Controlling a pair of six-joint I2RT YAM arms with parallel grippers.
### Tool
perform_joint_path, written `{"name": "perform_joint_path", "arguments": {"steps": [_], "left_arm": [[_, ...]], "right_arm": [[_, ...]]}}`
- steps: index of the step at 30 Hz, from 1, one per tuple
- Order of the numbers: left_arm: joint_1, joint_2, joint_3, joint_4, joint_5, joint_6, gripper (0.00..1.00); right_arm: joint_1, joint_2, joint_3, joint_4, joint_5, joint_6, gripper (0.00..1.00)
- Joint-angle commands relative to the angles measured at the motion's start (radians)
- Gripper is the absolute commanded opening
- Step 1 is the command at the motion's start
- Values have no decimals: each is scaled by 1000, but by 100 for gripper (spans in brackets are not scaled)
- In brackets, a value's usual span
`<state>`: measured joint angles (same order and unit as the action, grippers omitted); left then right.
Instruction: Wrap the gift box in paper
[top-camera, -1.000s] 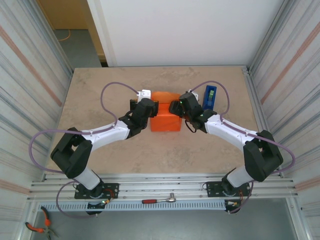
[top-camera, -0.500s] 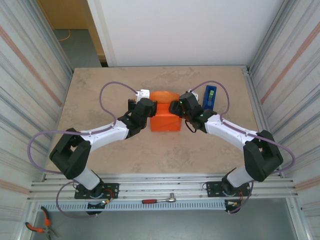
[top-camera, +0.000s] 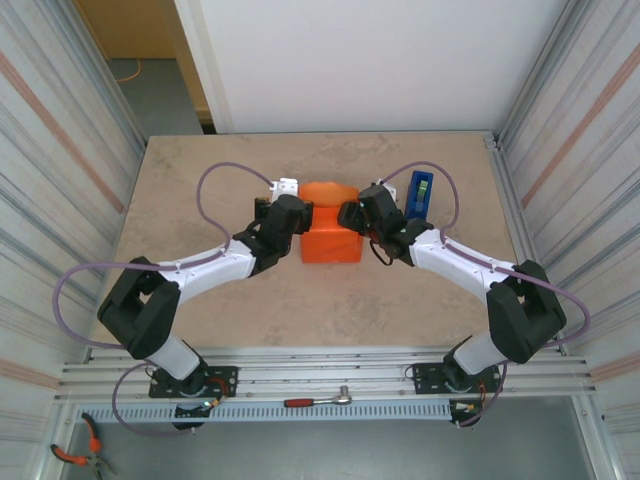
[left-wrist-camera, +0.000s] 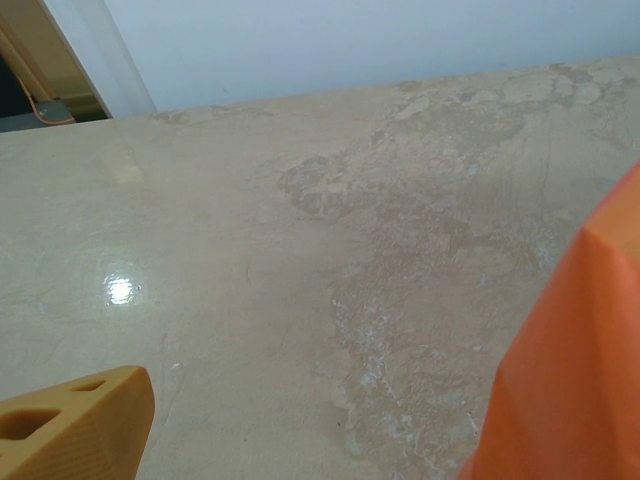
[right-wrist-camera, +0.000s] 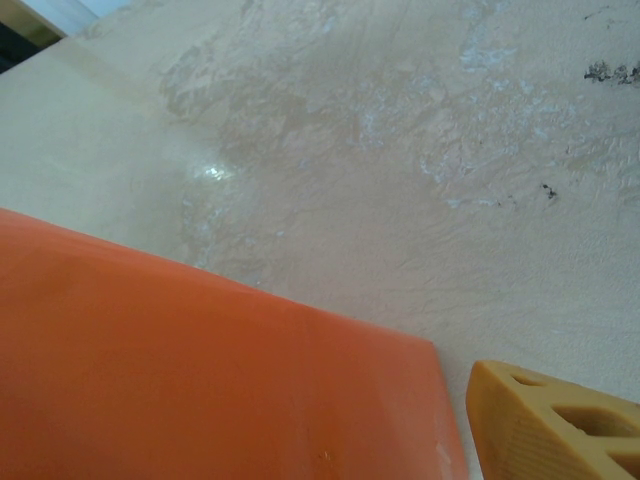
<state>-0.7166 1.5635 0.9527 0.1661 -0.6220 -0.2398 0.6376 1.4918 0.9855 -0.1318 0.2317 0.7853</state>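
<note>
The orange paper (top-camera: 331, 237) is folded into a blocky parcel at the table's middle, its far end rounded. The gift box is hidden under it. My left gripper (top-camera: 302, 214) sits against the parcel's left side and my right gripper (top-camera: 346, 214) against its right side. In the left wrist view one tan finger (left-wrist-camera: 72, 427) shows at the bottom left, far from the paper (left-wrist-camera: 573, 371) rising at the right; the jaws stand wide. In the right wrist view a tan finger (right-wrist-camera: 552, 424) lies just right of the paper's (right-wrist-camera: 200, 370) edge, and the other finger is hidden.
A blue tape dispenser (top-camera: 420, 192) stands just behind the right wrist. Bare beige tabletop (top-camera: 200, 180) lies to the left and toward the back wall. Corrugated metal walls close both sides. A hand tool (top-camera: 318, 401) lies on the front rail.
The left arm and its cable have crept slightly to the left. The parcel and the right arm look unchanged.
</note>
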Motion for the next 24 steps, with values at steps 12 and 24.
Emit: {"name": "perform_joint_path", "arguments": {"steps": [12,24], "left_arm": [[-12,-84,10,65,174,-27,89],[-56,-4,27,95,191,-24,90]], "right_arm": [[13,50,-43,-170,2,-13,76],[14,47,-38,-181,3,-18,76]]}}
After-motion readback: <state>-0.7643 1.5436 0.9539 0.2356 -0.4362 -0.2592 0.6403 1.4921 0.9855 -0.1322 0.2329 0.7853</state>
